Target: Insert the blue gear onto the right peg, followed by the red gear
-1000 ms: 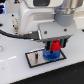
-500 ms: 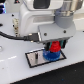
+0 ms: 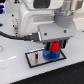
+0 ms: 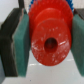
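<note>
Second step in hand: at lower centre of the exterior view, the claw pinches the small round red gear above the seated flat blue toothed gear; lowering likely follows.

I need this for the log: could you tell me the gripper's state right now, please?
Gripper: closed on the red gear, one pad on either side, above the blue gear.

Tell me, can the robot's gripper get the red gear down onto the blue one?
Probably yes. The gripper is shut on the red gear, right above the blue gear on the grey plate, and nothing seems to be between them.
</note>
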Available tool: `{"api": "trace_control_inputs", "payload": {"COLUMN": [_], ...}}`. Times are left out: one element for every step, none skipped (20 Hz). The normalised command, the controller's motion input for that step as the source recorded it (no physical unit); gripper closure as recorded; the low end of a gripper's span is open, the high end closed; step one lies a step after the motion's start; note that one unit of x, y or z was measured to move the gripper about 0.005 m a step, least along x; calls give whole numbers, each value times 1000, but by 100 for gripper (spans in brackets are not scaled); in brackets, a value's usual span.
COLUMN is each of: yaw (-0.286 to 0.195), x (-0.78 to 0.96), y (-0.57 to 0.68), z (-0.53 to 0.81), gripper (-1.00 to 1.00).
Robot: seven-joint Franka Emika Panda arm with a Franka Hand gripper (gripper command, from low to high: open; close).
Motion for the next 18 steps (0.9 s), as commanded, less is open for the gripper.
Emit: {"api": "trace_control_inputs", "payload": {"yaw": [0,0,0,0,0,0,0,0,0,0,0,0,0,0,0,0,0,0], "x": [160,174,182,146,193,182,185,185,217,175,198,124,190,119,103,52,44,33], "y": [-7,-7,-33,-48,-29,-64,-79,-92,-78,-78,4,-184,-31,11,-14,-12,3,-4], "z": [120,69,14,4,4,7,-66,-58,-81,-114,58,-5,-87,-83,46,-4,38,41], "gripper": [100,100,100,100,100,100,100,100,100,100,100,100,100,100,100,100,100,100]}}
